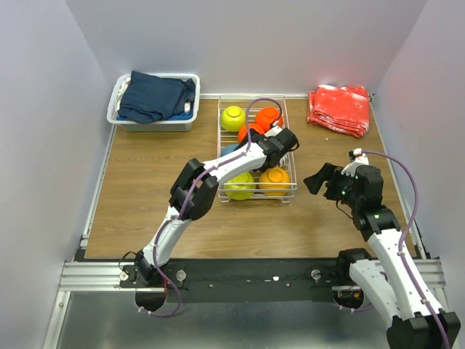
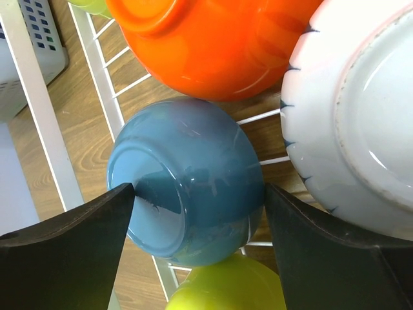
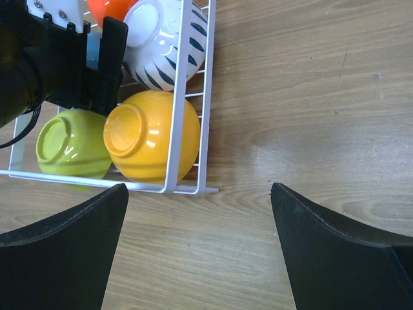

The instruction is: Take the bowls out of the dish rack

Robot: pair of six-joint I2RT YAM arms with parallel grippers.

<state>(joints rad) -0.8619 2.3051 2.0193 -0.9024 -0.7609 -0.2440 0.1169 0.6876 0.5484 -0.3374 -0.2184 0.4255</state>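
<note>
The blue bowl (image 2: pixel 187 181) lies upside down in the dish rack (image 2: pixel 95 61), packed between an orange bowl (image 2: pixel 213 45), a striped bowl (image 2: pixel 355 110) and a green bowl (image 2: pixel 226 284). Because the gaps are narrow, the left gripper (image 2: pixel 199 190) has its fingers (image 2: pixel 77 245) wide on 2 opposite sides. 1 touches the foot ring and the other is just beside the wall, so I think there is no firm hold yet. The right gripper (image 3: pixel 199 188) hangs wide open over the table (image 3: pixel 310 97) beside the rack's corner, probably to leave room.
</note>
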